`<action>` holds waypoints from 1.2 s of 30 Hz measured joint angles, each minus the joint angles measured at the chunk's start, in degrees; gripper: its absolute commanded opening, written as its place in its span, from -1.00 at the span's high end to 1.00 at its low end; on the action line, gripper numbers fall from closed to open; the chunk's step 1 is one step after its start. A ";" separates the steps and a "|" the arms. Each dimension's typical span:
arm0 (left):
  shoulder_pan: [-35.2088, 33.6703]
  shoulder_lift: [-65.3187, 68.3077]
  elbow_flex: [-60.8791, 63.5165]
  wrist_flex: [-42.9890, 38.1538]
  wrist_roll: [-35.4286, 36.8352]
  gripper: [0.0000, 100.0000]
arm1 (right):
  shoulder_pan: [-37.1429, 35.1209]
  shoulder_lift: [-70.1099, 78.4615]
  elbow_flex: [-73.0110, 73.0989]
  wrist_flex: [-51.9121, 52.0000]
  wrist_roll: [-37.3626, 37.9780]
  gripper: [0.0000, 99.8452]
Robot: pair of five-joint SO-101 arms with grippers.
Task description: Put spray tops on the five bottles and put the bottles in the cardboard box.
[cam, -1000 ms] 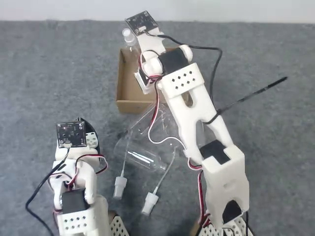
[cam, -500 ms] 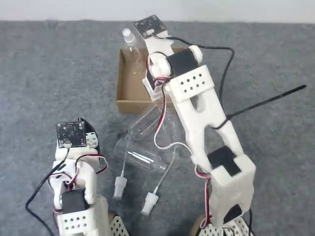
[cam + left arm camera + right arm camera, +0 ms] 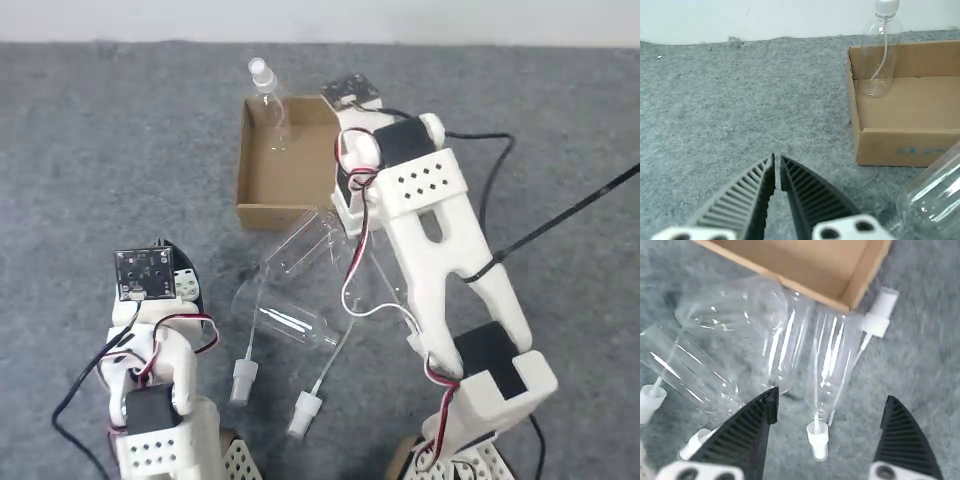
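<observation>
R arm (image 3: pixel 420 190) pulled back from cardboard box (image 3: pixel 245 165); capped bottle (image 3: pixel 268 100) stands in its far corner. R claw (image 3: pixel 830 397) spread wide over lying bottles (image 3: pixel 300 255) on tabletop (image 3: pixel 100 150). L claw (image 3: pixel 777 159) pressed together, empty.

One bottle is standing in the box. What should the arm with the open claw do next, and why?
Probably lower the right gripper onto the clear bottle lying directly beneath it: its jaws stand open over it, and that bottle lies outside the cardboard box.
</observation>
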 measured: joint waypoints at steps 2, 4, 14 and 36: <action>0.00 0.00 0.00 0.00 0.00 0.98 | 0.79 0.00 1.67 -0.09 0.09 0.46; 0.00 0.00 0.00 0.00 0.00 0.98 | 1.58 0.00 4.04 -0.88 0.09 0.46; 0.00 0.00 0.00 0.00 0.00 0.98 | 2.37 0.00 22.15 -20.13 1.14 0.46; 0.00 0.00 0.00 0.00 0.00 0.98 | 2.73 -0.62 37.98 -39.56 1.67 0.99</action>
